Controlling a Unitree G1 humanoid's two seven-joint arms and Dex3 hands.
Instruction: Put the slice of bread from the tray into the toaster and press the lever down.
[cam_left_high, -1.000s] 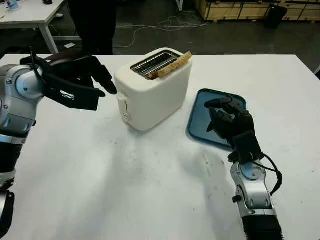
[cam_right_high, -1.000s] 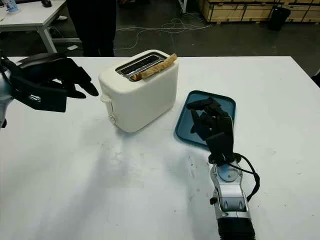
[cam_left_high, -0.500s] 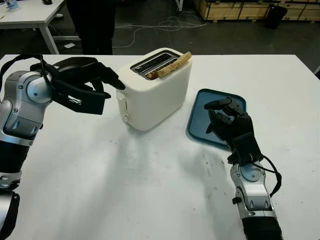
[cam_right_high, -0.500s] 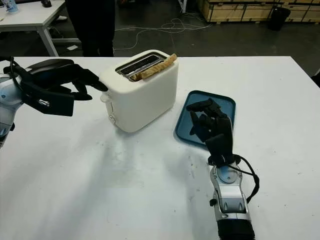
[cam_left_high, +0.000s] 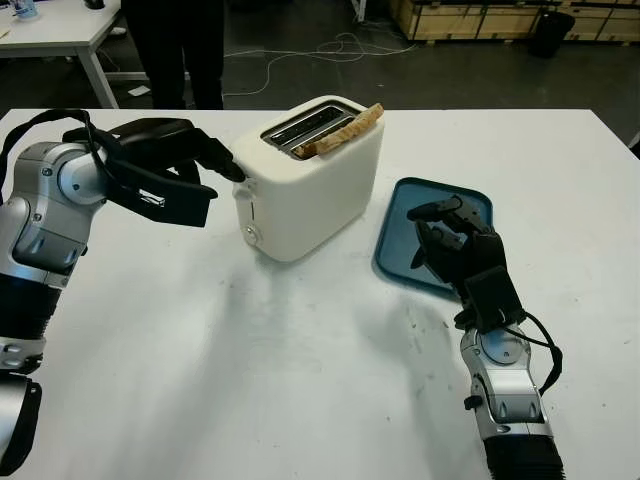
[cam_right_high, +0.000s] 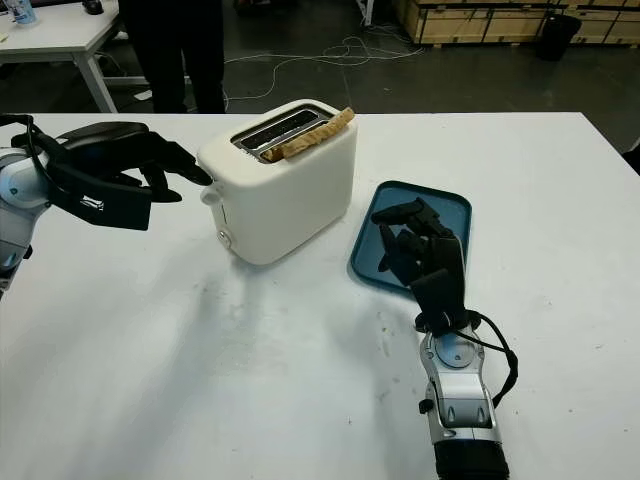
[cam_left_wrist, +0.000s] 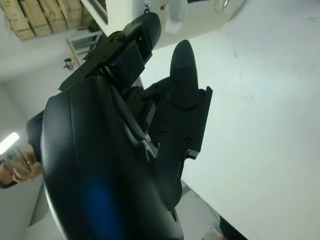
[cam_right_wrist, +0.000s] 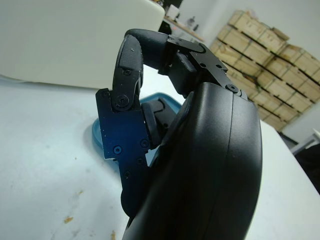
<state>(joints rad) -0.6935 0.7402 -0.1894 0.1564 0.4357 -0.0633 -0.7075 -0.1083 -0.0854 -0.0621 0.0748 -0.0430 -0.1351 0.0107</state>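
From the head cameras, the white plastic two-slot toaster (cam_left_high: 305, 180) stood near the far edge of the white table (cam_left_high: 250, 380), with the browned slice of bread (cam_left_high: 345, 128) lying tilted across its near slot, not pushed down. The left hand (cam_left_high: 175, 160) held nothing, fingertips (cam_left_high: 228, 166) at the toaster's lever end. The right hand (cam_right_high: 420, 250), fingers curled and empty, hovered over the dark blue tray (cam_right_high: 445, 212).

At the left wrist, a black finger (cam_left_wrist: 182, 70) pointed towards the small white lever (cam_left_wrist: 175, 17).

At the right wrist, curled fingers (cam_right_wrist: 131, 65) closed on nothing, the tray's rim (cam_right_wrist: 97, 132) beyond.
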